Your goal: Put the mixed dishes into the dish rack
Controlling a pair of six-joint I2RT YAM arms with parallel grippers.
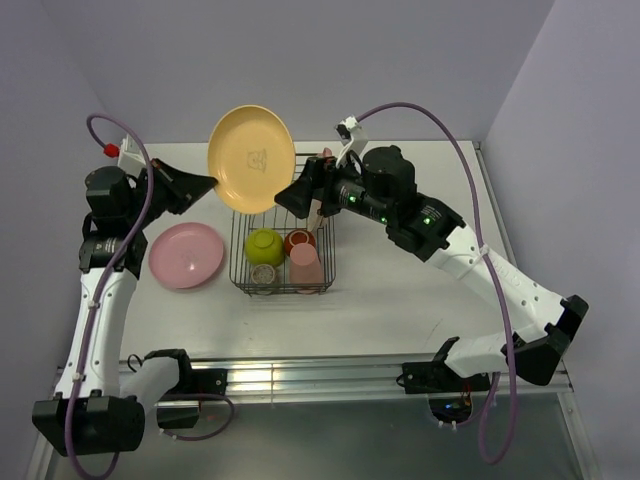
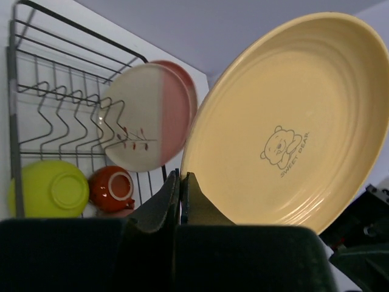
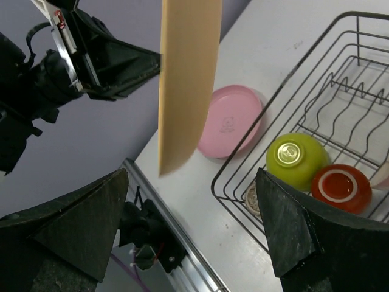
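I judge the job well past halfway. The rack [image 1: 233, 240] already holds the green bowl [image 1: 264, 246], the red mug [image 1: 299, 241], the pink cup [image 1: 305, 268] and the small grey cup [image 1: 264, 276]. Two plates, the twig plate [image 2: 137, 115] and a pink one [image 2: 185, 82] behind it, stand at its far right. My left fingers [image 2: 180, 188] are clamped on the rim of the yellow plate [image 1: 252, 158], raised on edge above the rack's far left. My right fingers [image 1: 288, 195] are spread wide and empty, near that plate. The pink plate [image 1: 186, 255] lies on the table [image 1: 400, 290], left of the rack, not yet loaded.
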